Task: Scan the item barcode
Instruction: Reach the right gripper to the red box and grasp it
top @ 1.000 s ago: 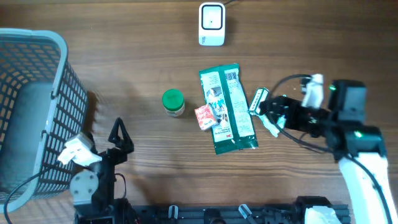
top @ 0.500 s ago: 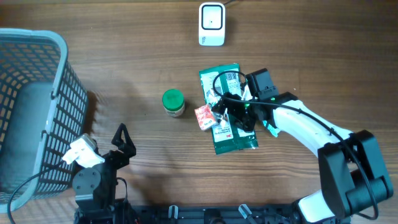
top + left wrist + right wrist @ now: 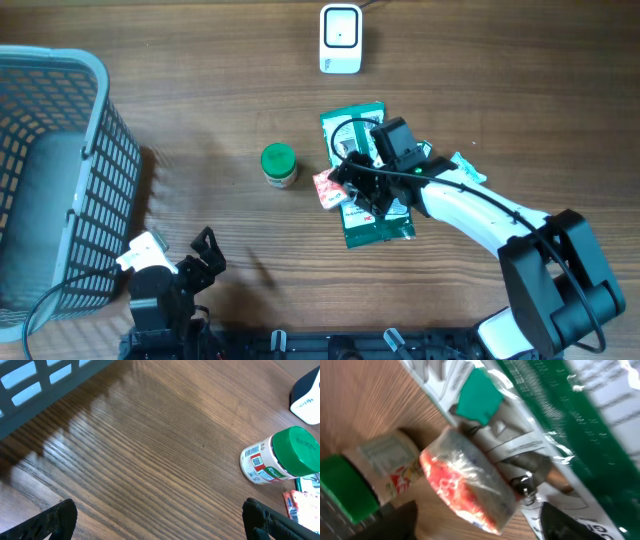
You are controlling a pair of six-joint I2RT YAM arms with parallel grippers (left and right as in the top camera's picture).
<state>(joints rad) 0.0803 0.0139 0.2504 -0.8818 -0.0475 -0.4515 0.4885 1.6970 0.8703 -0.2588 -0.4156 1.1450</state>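
Red packet (image 3: 328, 187), only one, lies on the table (image 3: 200, 60) between one green bag (image 3: 350, 125) and one green-capped jar (image 3: 279, 165), and my right pincer (image 3: 354, 188) stands spread around it, not yet pinching.

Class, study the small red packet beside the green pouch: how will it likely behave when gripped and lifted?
The red packet looks like crinkled, shiny film, so it probably squashes and may slip. It seems small and thin, so likely light. It touches the green pouch, so a push might shift that too.
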